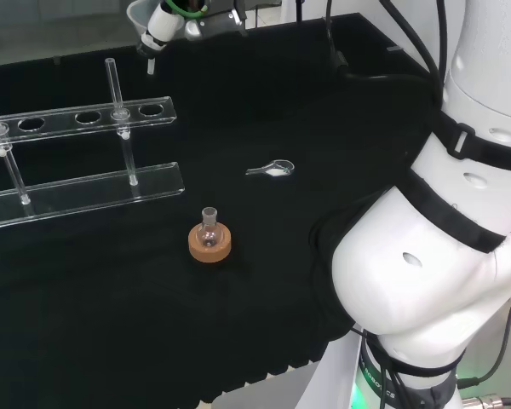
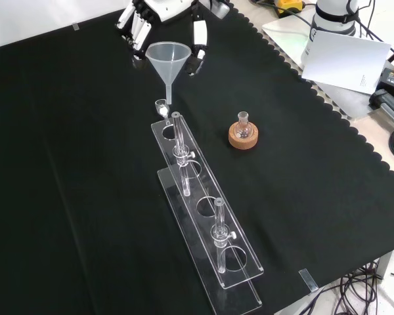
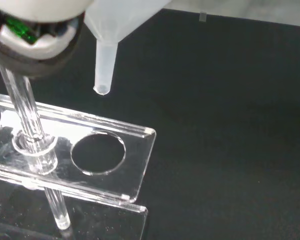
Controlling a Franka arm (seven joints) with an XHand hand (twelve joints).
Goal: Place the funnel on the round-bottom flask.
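Black cloth (image 2: 85, 164), covering most of the bench; scalloped edge along the right side in the front view.

Clear rack (image 2: 207, 226), long, two-tiered, with round holes; running from mid-cloth toward the near edge in the front view, along the left edge in the head view. Two glass tubes upright in it, one (image 2: 179, 141) near the far end, one (image 2: 219, 226) toward the near end.

White arm (image 1: 460, 213), large links at the right edge of the head view.

Hand (image 2: 144, 23), black and white, at the far edge of the cloth in the front view, raised above it. Fingers curled round the funnel's rim on both sides, holding it.

Funnel (image 2: 167, 59), translucent white, upright in the hand, held off the cloth, spout down; spout tip above and just beyond the rack's far end, seen close in the wrist view (image 3: 104, 65).

Cork ring (image 2: 243, 136), mid-cloth, right of the rack in the front view, well apart from the funnel.

Flask (image 2: 243, 123), small, clear, upright on the ring, neck open.

Small clear spoon-like piece (image 1: 272, 169), lying flat, beyond the flask in the head view.
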